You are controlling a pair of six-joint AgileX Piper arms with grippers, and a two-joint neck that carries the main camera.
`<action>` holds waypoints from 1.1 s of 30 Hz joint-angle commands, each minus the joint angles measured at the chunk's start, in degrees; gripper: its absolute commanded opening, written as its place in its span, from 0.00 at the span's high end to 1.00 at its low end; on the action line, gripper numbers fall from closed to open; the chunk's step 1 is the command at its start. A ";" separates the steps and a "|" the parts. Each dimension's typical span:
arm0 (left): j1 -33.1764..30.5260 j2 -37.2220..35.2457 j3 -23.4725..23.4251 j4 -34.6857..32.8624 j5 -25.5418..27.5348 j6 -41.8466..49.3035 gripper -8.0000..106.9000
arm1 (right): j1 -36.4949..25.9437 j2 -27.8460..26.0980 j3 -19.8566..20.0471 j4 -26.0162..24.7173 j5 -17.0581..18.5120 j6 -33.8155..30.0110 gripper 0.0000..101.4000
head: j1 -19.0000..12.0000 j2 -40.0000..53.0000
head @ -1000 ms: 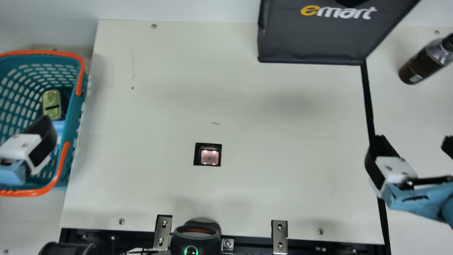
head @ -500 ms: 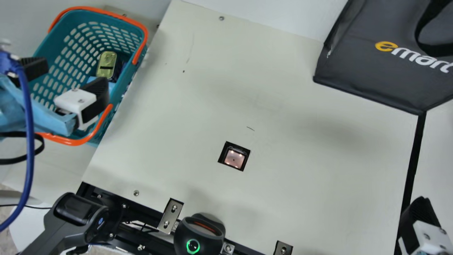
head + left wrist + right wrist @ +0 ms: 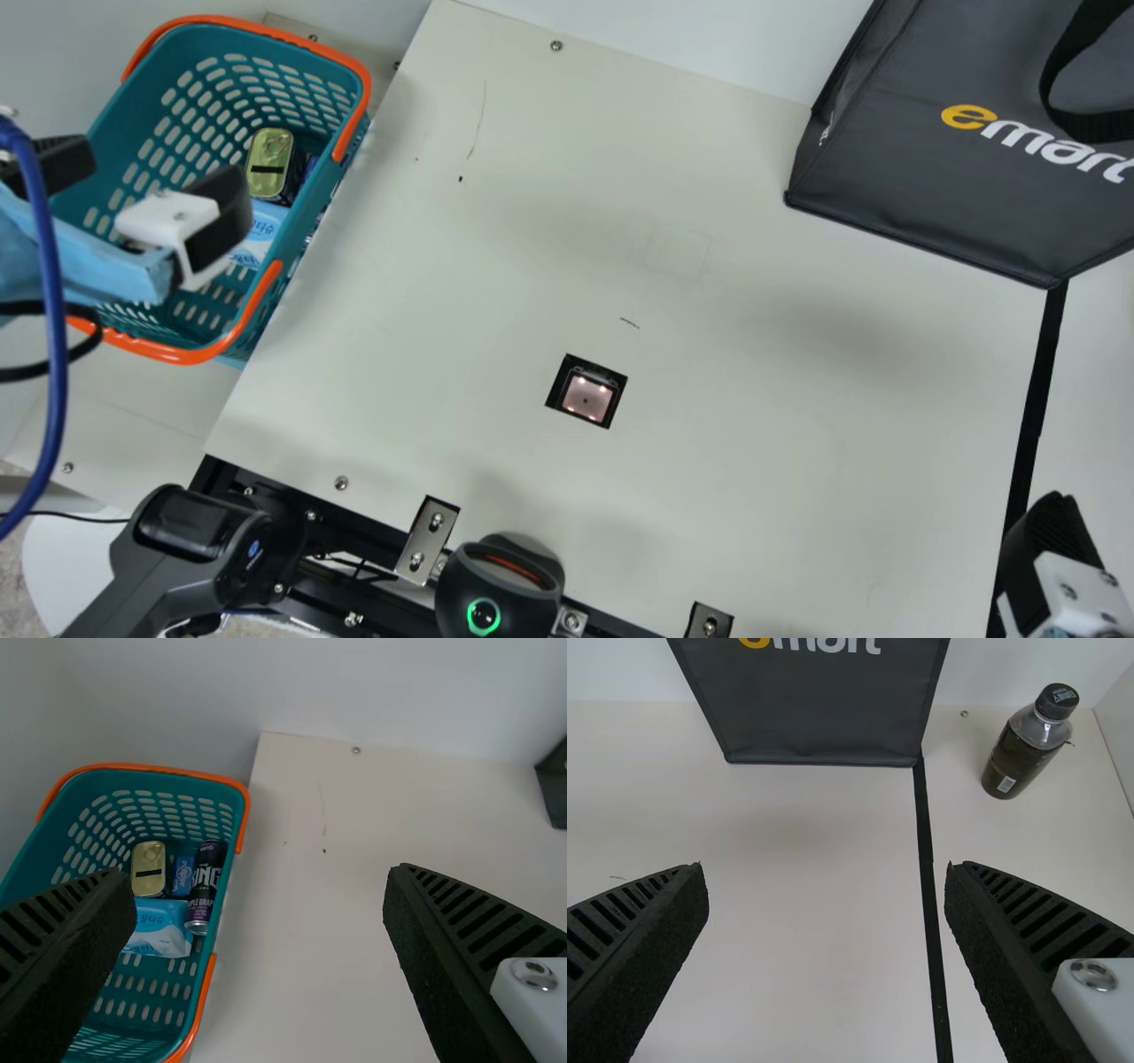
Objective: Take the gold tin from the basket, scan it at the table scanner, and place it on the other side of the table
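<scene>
The gold tin [image 3: 269,163] lies in the basket [image 3: 350,66], beside the desk's left edge — a small blue box [image 3: 182,875] and a dark can [image 3: 205,884] sit between it and the basket's right edge. The left tool [image 3: 151,182], released and holding nothing, hangs above the basket. The right tool [image 3: 1056,532], also parted and unladen, is by the desk's near right corner. The scanner [image 3: 586,397] is set into the desk — closer to the near edge than the far one.
</scene>
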 commanded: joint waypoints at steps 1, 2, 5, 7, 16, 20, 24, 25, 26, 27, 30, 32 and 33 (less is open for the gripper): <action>2.43 0.10 0.14 0.74 -0.48 -1.98 0.15 | 0.00 0.00 0.00 0.00 0.00 0.00 0.06 | -1.57 0.14; 3.50 0.16 0.23 1.18 -0.75 -2.69 0.15 | 0.00 0.00 0.00 0.00 0.00 0.00 0.06 | -1.57 0.14; 6.80 0.39 0.62 2.75 -1.71 -4.92 0.15 | 0.00 0.00 0.00 0.00 0.00 0.00 0.06 | -1.57 0.14; 8.86 0.62 0.91 3.79 -2.33 -6.21 0.15 | 0.00 0.00 0.00 0.00 0.00 0.00 0.06 | -1.57 0.14; 15.50 3.55 2.50 4.03 -4.67 -2.89 0.15 | 0.00 0.00 0.00 0.00 0.00 0.00 0.06 | -1.57 0.14; 18.45 6.26 2.57 1.78 -5.59 2.60 0.15 | 0.00 0.00 0.00 0.00 0.00 0.00 0.06 | -1.57 0.14; 21.89 9.68 2.23 -1.69 -6.46 9.25 0.15 | 0.00 0.00 0.00 0.00 0.00 0.00 0.06 | -1.57 0.14; 22.79 10.62 2.08 -2.69 -6.58 11.07 0.15 | 0.00 0.00 0.00 0.00 0.00 0.00 0.06 | -1.57 0.14; 23.47 11.56 1.93 -3.51 -6.73 12.64 0.15 | 0.00 0.00 0.00 0.00 0.00 0.00 0.06 | -1.57 0.14; 24.41 12.57 1.71 -4.54 -6.82 14.55 0.15 | 0.00 0.00 0.00 0.00 0.00 0.00 0.06 | -1.57 0.14; 26.83 15.59 0.99 -7.37 -6.86 19.82 0.15 | 0.00 0.00 0.00 0.00 0.00 0.00 0.06 | -1.57 0.14; 28.12 17.71 0.39 -8.97 -6.74 23.07 0.15 | 0.00 0.00 0.00 0.00 0.00 0.00 0.06 | -1.57 0.14; 28.83 18.81 0.05 -9.79 -6.62 24.78 0.15 | 0.00 0.00 0.00 0.00 0.00 0.00 0.06 | -1.57 0.14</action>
